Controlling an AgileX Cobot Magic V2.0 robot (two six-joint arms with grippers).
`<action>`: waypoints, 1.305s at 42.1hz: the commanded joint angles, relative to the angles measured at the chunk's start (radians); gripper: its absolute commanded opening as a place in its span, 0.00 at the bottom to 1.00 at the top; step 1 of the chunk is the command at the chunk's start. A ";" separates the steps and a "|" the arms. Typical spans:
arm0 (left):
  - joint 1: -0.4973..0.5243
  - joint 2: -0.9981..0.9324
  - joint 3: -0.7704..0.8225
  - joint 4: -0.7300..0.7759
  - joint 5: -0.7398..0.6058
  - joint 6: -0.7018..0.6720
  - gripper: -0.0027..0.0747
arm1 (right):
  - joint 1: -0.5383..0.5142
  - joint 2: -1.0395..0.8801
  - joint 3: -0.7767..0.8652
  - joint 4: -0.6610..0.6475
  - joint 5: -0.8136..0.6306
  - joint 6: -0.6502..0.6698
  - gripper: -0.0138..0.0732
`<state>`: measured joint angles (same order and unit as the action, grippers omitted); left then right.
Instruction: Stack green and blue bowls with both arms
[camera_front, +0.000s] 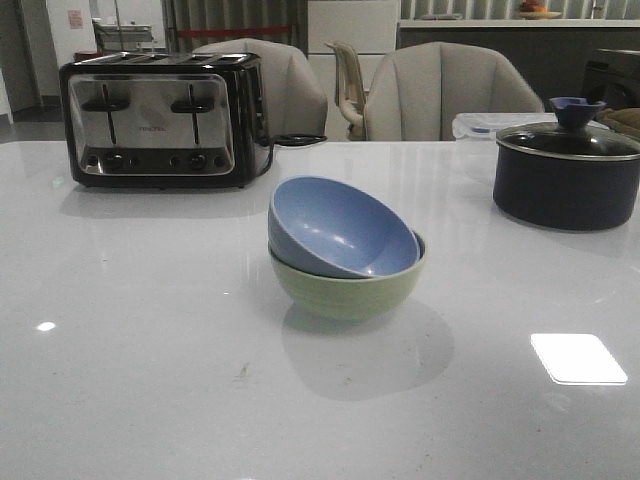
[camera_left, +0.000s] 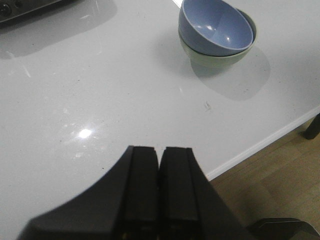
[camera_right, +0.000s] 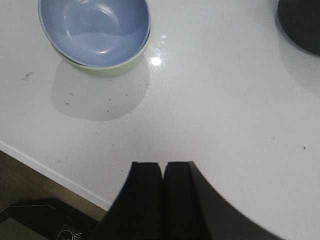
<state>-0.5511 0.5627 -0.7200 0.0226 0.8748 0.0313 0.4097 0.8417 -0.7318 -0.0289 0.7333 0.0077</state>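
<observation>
The dusty blue bowl (camera_front: 340, 228) sits tilted inside the pale green bowl (camera_front: 345, 288) at the middle of the white table. The stack also shows in the left wrist view, blue bowl (camera_left: 216, 26) in green bowl (camera_left: 215, 58), and in the right wrist view, blue bowl (camera_right: 94, 30) in green bowl (camera_right: 107, 68). My left gripper (camera_left: 160, 150) is shut and empty, over the table near its front edge, well apart from the bowls. My right gripper (camera_right: 163, 165) is shut and empty, also near the front edge, apart from the bowls. Neither gripper shows in the front view.
A black and steel toaster (camera_front: 160, 118) stands at the back left. A dark navy lidded pot (camera_front: 567, 172) stands at the back right, its edge in the right wrist view (camera_right: 300, 22). Chairs stand behind the table. The table's front edge (camera_left: 260, 145) is close to both grippers.
</observation>
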 joint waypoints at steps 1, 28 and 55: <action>0.005 -0.015 -0.020 -0.001 -0.076 -0.010 0.16 | -0.001 -0.005 -0.027 -0.011 -0.059 -0.008 0.20; 0.449 -0.582 0.682 -0.023 -0.880 0.007 0.16 | -0.001 -0.005 -0.027 -0.011 -0.055 -0.008 0.20; 0.474 -0.589 0.746 -0.036 -0.972 0.007 0.16 | -0.001 -0.005 -0.027 -0.011 -0.047 -0.008 0.20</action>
<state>-0.0806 -0.0040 0.0058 0.0000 0.0000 0.0414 0.4097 0.8417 -0.7318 -0.0289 0.7412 0.0077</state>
